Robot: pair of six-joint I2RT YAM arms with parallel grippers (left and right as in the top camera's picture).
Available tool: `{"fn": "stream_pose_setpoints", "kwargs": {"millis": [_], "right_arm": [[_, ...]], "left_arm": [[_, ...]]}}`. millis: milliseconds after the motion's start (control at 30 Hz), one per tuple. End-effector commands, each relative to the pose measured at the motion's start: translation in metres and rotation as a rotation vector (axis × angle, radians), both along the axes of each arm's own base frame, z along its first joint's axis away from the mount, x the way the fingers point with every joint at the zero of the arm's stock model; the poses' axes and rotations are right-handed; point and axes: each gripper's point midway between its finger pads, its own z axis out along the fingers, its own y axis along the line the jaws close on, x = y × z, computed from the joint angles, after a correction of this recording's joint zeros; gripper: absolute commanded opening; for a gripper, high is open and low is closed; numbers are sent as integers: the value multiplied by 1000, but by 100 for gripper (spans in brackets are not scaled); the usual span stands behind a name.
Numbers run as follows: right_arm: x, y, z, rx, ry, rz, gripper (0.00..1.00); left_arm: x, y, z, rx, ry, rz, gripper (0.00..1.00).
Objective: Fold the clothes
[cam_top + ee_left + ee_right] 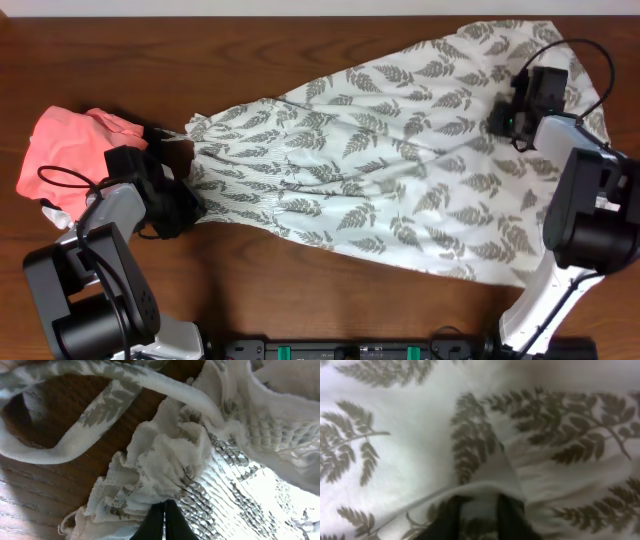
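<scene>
Overall, the clothes [380, 170] lie opened out at full length, running diagonally across the tabletop [300, 40] from the gathered bodice at the left to the broad hem at the upper right. The cloth is mostly flat, with shallow wrinkles through its middle. No part is laid back over another, so as far as the views show, no fold has yet been made and the whole folding sequence is left to do. This reads as the grasp that comes ahead of a first fold.

The left hand [185, 205] sits at the bodice end. In its wrist view its fingers [155, 525] are drawn almost together, and they appear to pinch the ruffled edge of the smocked fabric, with a thin white strap [45, 452] looping over bare wood beside it.

The right hand [503, 122] rests on the skirt near the hem. Its fingers [512, 515] stand slightly apart and are opening over the printed cloth.

A salmon-pink garment [70, 150] lies crumpled at the far left, just beside the bodice, and takes no part in the step.
</scene>
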Motion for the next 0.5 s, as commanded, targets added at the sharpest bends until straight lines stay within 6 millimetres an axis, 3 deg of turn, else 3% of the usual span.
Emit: {"fn": "stream_pose_setpoints", "kwargs": {"millis": [0, 67, 167, 233, 333, 367, 433, 467], "right_arm": [[-13, 2, -56, 15, 79, -15, 33], [-3, -5, -55, 21, 27, -50, 41], [9, -32, -49, 42, -59, -145, 49], [12, -44, -46, 54, -89, -183, 50], [7, -45, -48, 54, -69, -176, 61], [3, -44, -48, 48, -50, -158, 77], [-4, -43, -41, 29, -16, -131, 99], [-7, -44, -35, 26, -10, -131, 99]], "left_arm": [[-25, 16, -22, 94, 113, 5, 5], [-25, 16, -22, 94, 113, 5, 6], [-25, 16, -22, 94, 113, 5, 6], [-25, 16, -22, 94, 113, 4, 6], [-26, 16, -22, 94, 114, 4, 6], [-25, 16, -22, 95, 112, 0, 6], [-25, 15, -22, 95, 112, -3, 6], [-25, 15, -22, 95, 112, -2, 6]]}}
